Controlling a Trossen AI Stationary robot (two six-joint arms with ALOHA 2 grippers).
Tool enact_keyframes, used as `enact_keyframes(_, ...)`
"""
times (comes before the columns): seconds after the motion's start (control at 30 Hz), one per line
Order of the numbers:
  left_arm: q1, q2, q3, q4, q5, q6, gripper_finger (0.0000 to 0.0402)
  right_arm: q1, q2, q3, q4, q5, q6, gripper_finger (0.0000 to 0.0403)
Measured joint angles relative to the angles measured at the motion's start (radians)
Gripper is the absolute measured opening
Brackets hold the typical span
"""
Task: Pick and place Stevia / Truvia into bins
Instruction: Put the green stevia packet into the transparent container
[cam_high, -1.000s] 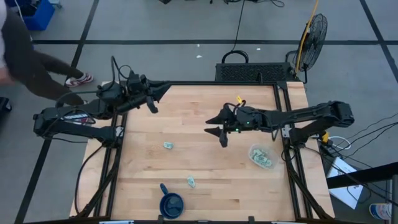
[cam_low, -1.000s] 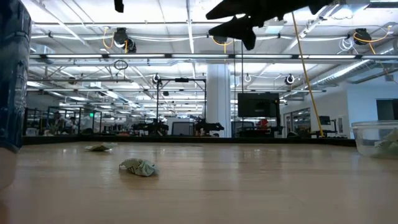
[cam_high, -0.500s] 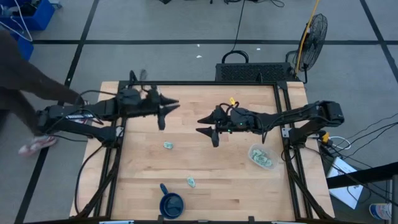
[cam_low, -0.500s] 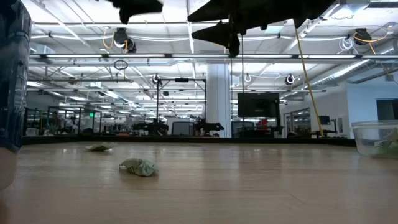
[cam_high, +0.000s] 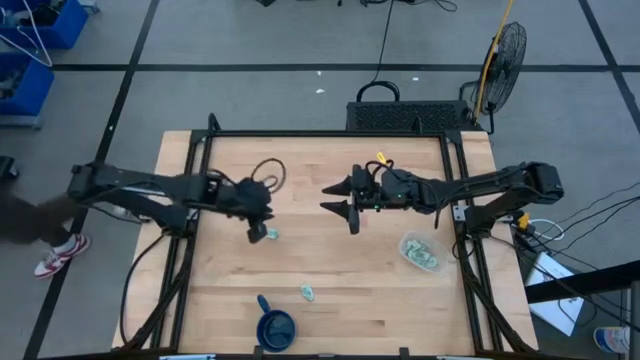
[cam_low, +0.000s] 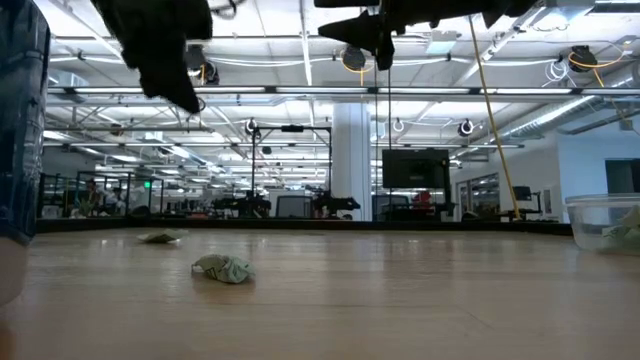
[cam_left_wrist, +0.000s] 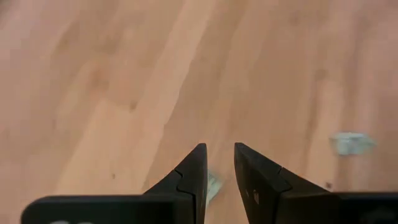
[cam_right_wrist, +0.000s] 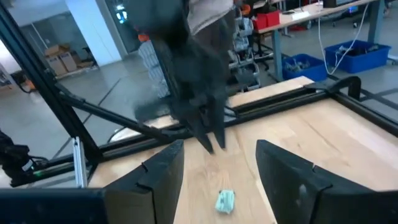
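Two pale green Stevia sachets lie flat on the wooden table: one (cam_high: 270, 234) (cam_low: 160, 237) left of centre, one (cam_high: 307, 292) (cam_low: 223, 268) nearer the near edge. My left gripper (cam_high: 258, 234) (cam_low: 188, 98) hangs well above the first sachet (cam_left_wrist: 213, 185), fingers pointing down and open by a narrow gap (cam_left_wrist: 219, 149); it touches nothing. The second sachet (cam_left_wrist: 351, 142) shows farther off. My right gripper (cam_high: 342, 201) (cam_right_wrist: 217, 155) waits part open and empty, high over the table's middle, seeing the first sachet (cam_right_wrist: 225, 200). The clear bin (cam_high: 420, 252) (cam_low: 605, 220) holds several sachets.
A dark blue mug (cam_high: 275, 325) (cam_low: 20, 120) stands at the near edge. The bin sits by the right edge rail (cam_high: 462, 250). A black cable loop (cam_high: 268, 172) rises from my left arm. A person's leg (cam_high: 45, 225) shows beyond the table's left edge.
My left gripper has swung from the far-left corner toward the table's middle and near side, tipped from level to pointing down, and dropped over the sachet left of centre. The sachets have not moved. The person beside the table has stepped away to the left.
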Motion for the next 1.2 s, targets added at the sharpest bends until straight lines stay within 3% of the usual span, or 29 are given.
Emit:
enact_keyframes(0.2, 0.0, 0.16, -0.023, 0.012, -0.022, -0.134, 0.0085, 0.022, -0.001, 0.0, 0.002, 0.0, 0.008, 0.0192)
enact_keyframes(0.37, -0.019, 0.281, -0.024, -0.01, 0.073, -0.133, 0.0085, 0.046, -0.002, 0.0, 0.003, 0.0, -0.023, 0.0192)
enact_keyframes(0.77, -0.122, 0.453, -0.024, 0.071, 0.073, -0.164, 0.0085, 0.05, -0.001, 0.0, -0.078, -0.024, 0.01, 0.0192)
enact_keyframes(1.0, -0.154, 0.482, -0.024, 0.065, -0.077, -0.218, 0.0085, 0.062, -0.001, 0.0, -0.148, -0.025, 0.007, 0.0192)
enact_keyframes(1.2, -0.154, 0.483, -0.024, 0.056, -0.118, -0.223, 0.0085, 0.062, -0.002, 0.0, -0.146, -0.026, 0.001, 0.0192)
